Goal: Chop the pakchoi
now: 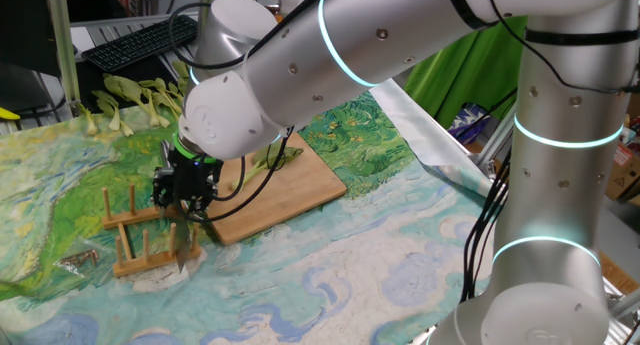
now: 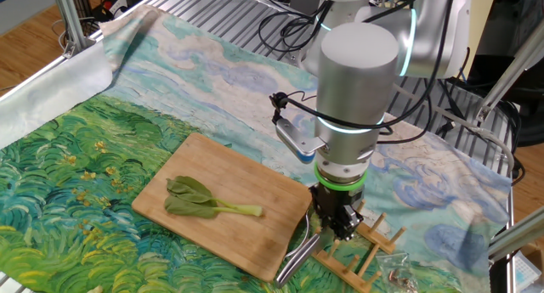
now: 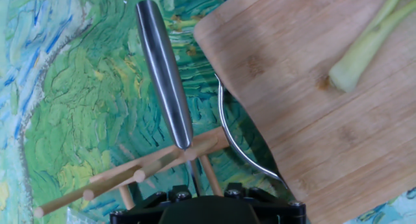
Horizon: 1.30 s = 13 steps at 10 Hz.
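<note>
The pakchoi lies whole on the wooden cutting board, leaves to the left, stalk to the right. In the hand view only its pale stalk end shows at the board's top right. My gripper points down over a wooden peg rack just off the board's right corner. A steel-handled knife rests in the rack, its handle pointing away from the hand and its thin blade running under the hand. The fingertips are hidden, so whether they are closed on the knife does not show.
Several other uncut pakchoi lie at the back left of the painted cloth, near a keyboard. The arm's thick body hangs over the board. A small crumpled wrapper lies left of the rack.
</note>
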Tool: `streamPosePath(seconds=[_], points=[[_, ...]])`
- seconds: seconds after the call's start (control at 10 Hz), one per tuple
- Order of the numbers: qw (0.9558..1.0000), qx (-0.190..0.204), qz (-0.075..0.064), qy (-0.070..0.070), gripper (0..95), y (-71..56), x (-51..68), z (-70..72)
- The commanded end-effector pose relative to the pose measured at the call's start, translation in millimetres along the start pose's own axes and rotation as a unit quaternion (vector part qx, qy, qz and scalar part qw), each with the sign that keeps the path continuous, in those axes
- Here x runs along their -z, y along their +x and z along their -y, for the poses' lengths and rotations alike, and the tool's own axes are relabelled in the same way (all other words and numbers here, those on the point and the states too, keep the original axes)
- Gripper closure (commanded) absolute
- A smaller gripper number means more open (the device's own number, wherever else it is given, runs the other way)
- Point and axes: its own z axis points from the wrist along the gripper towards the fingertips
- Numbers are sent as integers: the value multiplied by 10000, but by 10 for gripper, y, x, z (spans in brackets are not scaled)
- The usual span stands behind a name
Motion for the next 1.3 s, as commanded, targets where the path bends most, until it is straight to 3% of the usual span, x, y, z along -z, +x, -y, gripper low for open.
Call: streamPosePath(seconds=[0.1,0.3,0.4,0.7,1.1,1.3], points=[[10000,0,29,-12,760,-13,-33,-9],[10000,28,57,-25,760,-12,-35,-10],[10000,49,58,-28,950,-9,-33,-11],[9999,71,72,-84,950,9,-17,-20],[9999,48,87,-55,950,32,22,-46],[9999,18,133,78,950,59,79,-94]])
